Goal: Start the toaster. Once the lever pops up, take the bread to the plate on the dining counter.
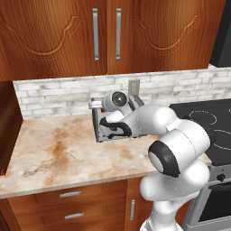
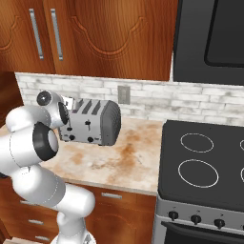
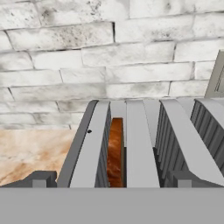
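The silver-grey toaster point(image 2: 93, 123) stands on the counter against the brick wall, its face with a black lever point(image 2: 88, 125) turned toward the room. My gripper point(image 3: 113, 180) hovers open just above the toaster's point(image 3: 140, 140) left end, one dark fingertip point(image 3: 41, 179) on each side of its slots. The bread point(image 3: 116, 153), brown and on edge, sits down in the leftmost slot, directly between my fingers. From the left base view my arm covers much of the toaster point(image 1: 104, 133), with the gripper point(image 1: 95, 105) over its top. The plate and the dining counter are out of view.
A black stove point(image 2: 205, 157) adjoins the counter on the right. A wall outlet point(image 2: 124, 94) sits just behind the toaster. Wooden cabinets point(image 1: 106, 34) hang overhead. The beige marbled counter point(image 1: 54, 153) stretches left to a wooden side wall.
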{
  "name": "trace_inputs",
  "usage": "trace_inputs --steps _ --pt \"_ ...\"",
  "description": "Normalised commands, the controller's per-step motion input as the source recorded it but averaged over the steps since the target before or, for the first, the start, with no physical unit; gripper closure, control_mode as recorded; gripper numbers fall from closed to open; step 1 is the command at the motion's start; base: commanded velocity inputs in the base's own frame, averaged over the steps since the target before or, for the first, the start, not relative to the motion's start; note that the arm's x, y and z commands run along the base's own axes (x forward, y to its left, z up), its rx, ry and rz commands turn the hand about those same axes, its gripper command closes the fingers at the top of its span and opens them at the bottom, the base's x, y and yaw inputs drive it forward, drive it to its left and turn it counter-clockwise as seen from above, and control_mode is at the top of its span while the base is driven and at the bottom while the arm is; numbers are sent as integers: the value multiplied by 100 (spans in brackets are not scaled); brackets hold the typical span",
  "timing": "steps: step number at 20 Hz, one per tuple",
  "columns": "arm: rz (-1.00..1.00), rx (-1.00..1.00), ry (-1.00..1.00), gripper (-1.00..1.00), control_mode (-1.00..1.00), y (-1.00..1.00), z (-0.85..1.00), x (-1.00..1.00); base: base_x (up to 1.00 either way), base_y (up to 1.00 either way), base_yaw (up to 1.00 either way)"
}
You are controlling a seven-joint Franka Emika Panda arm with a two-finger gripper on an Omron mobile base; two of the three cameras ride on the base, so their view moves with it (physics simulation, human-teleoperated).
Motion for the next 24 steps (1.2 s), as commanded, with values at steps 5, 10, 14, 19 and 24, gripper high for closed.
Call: trace_inputs --steps 5,10,14,19,24 --pt "0 0 0 -100 -100 0 0 0 0 0 0" --pt "0 0 0 -100 -100 0 0 0 0 0 0" --pt "0 0 0 -100 -100 0 0 0 0 0 0" --pt "0 0 0 -100 -100 0 0 0 0 0 0" --pt "0 0 0 -100 -100 0 0 0 0 0 0"
